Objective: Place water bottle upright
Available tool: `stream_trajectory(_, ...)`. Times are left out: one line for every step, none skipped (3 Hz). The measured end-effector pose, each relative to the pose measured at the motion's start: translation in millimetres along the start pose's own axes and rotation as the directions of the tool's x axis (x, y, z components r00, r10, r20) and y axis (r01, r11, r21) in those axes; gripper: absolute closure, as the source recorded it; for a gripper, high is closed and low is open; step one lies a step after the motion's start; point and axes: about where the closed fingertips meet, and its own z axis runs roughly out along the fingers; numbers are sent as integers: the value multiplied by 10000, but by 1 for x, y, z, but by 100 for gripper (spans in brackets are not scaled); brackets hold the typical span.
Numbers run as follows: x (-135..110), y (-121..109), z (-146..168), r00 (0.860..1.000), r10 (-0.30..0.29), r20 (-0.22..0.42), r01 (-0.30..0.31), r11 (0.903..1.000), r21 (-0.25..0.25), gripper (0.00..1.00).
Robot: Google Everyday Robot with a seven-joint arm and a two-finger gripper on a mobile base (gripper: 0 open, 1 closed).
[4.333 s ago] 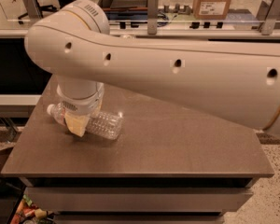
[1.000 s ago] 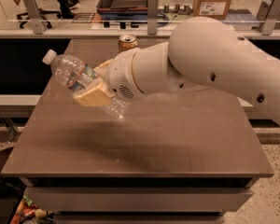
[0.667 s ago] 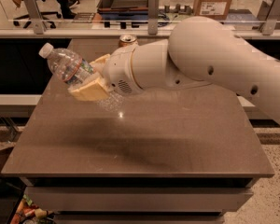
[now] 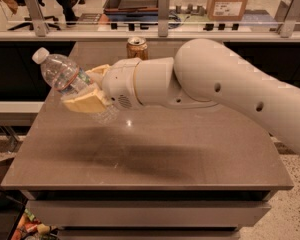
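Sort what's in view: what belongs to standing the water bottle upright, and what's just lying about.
Job in hand:
water bottle, tilted, cap up-left, held above the table
gripper, jaws shut on it, over the table's left side

Lying about:
gold-brown can, upright at the table's far edge
cardboard box, in the background

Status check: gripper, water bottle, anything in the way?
Gripper shut on water bottle, held above table, left side. Bottle tilted, cap up-left, not yet set down. Gold can at far edge, apart from it.
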Motion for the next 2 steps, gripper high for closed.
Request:
stream_trajectory(3, 4, 5, 9962, 298, 818, -303, 9995, 45, 100)
stream_trajectory(6, 5, 10, 9832, 567, 1735, -598, 9981, 124, 100)
